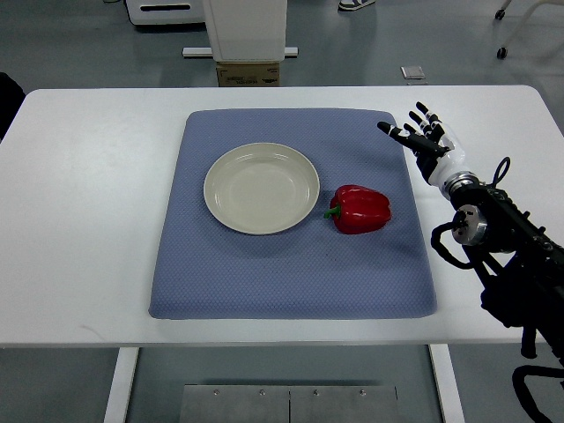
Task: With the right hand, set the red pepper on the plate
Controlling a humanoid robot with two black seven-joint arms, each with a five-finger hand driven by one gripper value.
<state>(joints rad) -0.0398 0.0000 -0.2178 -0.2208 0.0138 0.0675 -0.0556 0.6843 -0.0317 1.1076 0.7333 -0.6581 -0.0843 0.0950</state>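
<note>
White table (88,220), spanning nearly the whole width, long edges running left to right. Grey floor beyond the far edge, with a white pedestal base (242,31) and a cardboard box (248,73) standing just behind the table's middle.

Blue-grey mat (220,282), roughly square with rounded corners, laid flat on the middle of the table, bare white showing on every side.

Black right arm (515,247), entering from the lower right corner, cables looping around the wrist joint, stretched up along the mat's right edge over the bare table.

Cream plate (262,189), round and shallow, sitting on the mat slightly left of its centre, nearer the far edge than the near one.

Right hand (425,141), white-palmed with black fingers (414,118), spread and relaxed, grasping nothing, fingertips pointing away and leftward. Hanging at the mat's far right corner, thumb tip just over the mat's edge, well apart from the pepper.

Red pepper (359,209), lying on its side on the mat just right of the plate, close to the rim but not touching. Green stem (332,211) turned toward the plate. Glossy skin, a soft shadow beneath. Not yet on the plate.

Small grey square object (412,72), on the floor beyond the table's far edge, toward the right.
</note>
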